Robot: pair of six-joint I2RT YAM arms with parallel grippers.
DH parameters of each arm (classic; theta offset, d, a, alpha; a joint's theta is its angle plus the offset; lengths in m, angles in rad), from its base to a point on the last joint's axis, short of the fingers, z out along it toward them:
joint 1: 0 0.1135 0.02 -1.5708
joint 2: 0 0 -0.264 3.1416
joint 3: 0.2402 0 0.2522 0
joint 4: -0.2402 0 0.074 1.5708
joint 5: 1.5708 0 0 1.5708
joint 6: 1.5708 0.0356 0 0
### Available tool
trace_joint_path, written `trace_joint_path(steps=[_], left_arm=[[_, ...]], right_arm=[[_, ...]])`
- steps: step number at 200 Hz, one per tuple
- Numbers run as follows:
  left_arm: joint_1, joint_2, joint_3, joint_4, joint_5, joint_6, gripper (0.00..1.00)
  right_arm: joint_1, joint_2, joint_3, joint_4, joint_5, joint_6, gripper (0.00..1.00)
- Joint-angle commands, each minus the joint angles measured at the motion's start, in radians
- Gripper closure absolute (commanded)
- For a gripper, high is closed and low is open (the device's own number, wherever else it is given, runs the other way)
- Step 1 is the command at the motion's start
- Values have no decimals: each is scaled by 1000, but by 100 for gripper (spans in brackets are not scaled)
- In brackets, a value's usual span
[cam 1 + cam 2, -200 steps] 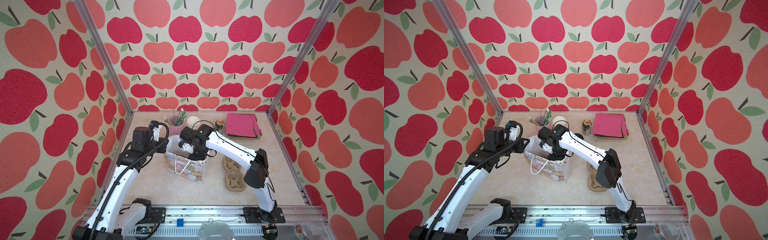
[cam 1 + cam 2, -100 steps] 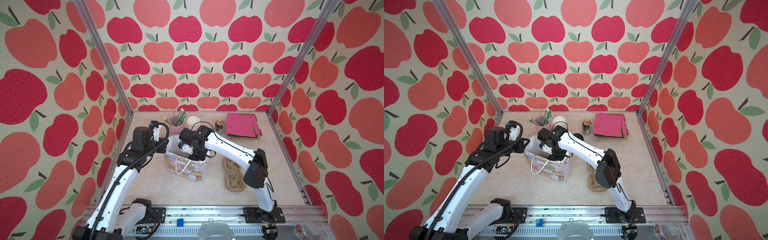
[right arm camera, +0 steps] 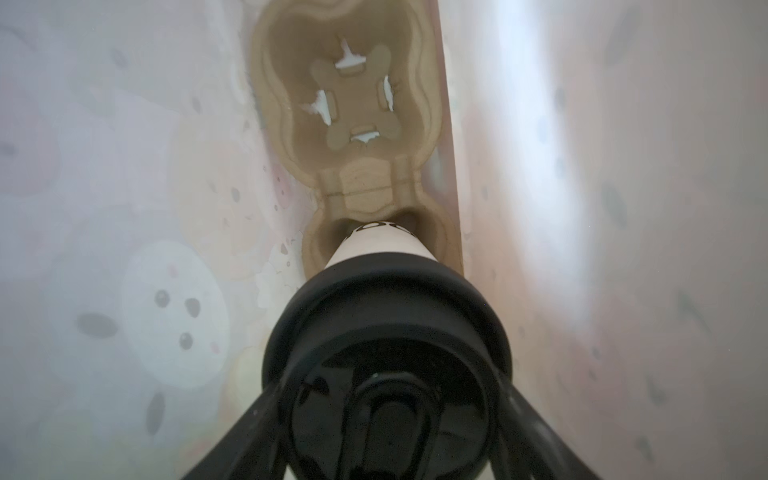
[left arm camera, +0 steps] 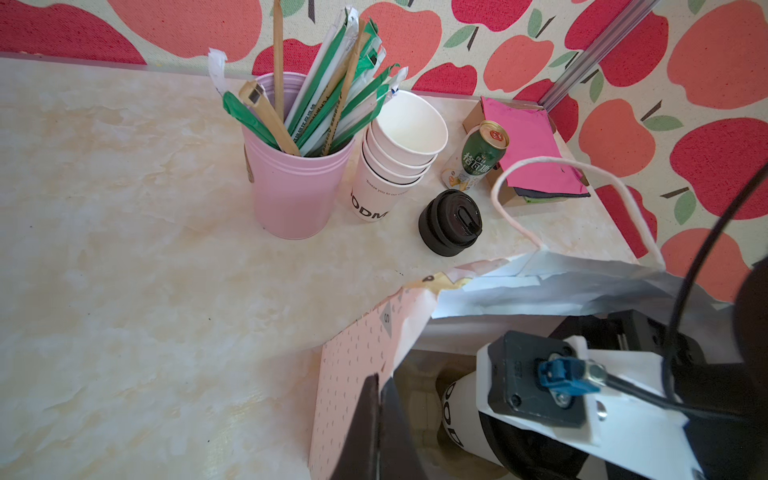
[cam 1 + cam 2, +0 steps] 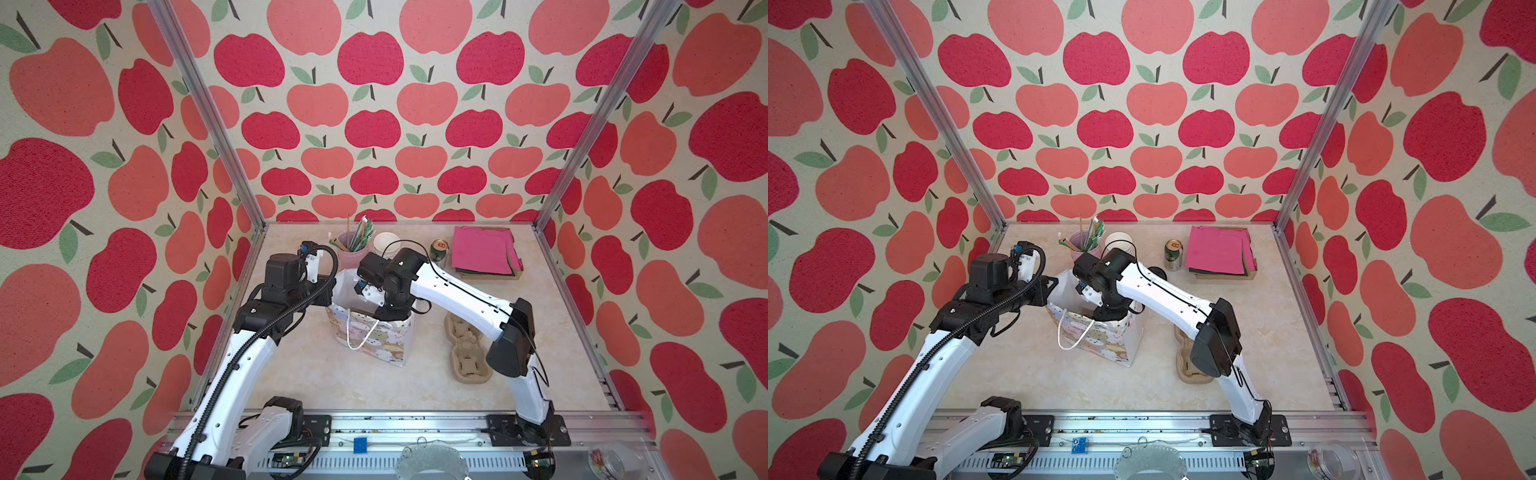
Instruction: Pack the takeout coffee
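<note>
The takeout coffee (image 3: 382, 245), a white cup with black lettering and a black sip lid (image 3: 386, 316), stands inside the patterned gift bag (image 5: 374, 340) (image 5: 1100, 345). Its base sits in one pocket of a brown cup carrier (image 3: 345, 95) on the bag's floor. My right gripper (image 3: 388, 386) reaches down into the bag (image 5: 390, 311), its fingers closed on either side of the lid. My left gripper (image 4: 380, 378) is shut on the bag's pink dotted side wall (image 4: 349, 374) at the rim, seen in both top views (image 5: 330, 297) (image 5: 1052, 286). The cup's lettering (image 4: 455, 409) shows in the left wrist view.
Behind the bag stand a pink tumbler of straws (image 4: 291, 183), a stack of lidless white cups (image 4: 399, 153), a green can (image 4: 478, 156) and black lids (image 4: 451, 222). Pink napkins (image 5: 484, 251) lie at the back right. More brown carriers (image 5: 467, 353) lie right of the bag.
</note>
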State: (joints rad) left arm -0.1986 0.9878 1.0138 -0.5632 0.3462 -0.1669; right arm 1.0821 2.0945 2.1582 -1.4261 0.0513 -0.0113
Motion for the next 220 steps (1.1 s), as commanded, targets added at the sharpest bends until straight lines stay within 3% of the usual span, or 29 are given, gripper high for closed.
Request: trace_joint_path(steps=[1, 118, 220], left_arm=[[1, -10, 7, -16, -16, -4, 100], [-99, 8, 75, -78, -147, 64, 100], [-109, 8, 68, -88, -153, 70, 100]], right_arm=[[12, -34, 74, -37, 6, -2, 35], [15, -53, 201, -44, 76, -12, 36], [20, -93, 260, -53, 101, -21, 36]])
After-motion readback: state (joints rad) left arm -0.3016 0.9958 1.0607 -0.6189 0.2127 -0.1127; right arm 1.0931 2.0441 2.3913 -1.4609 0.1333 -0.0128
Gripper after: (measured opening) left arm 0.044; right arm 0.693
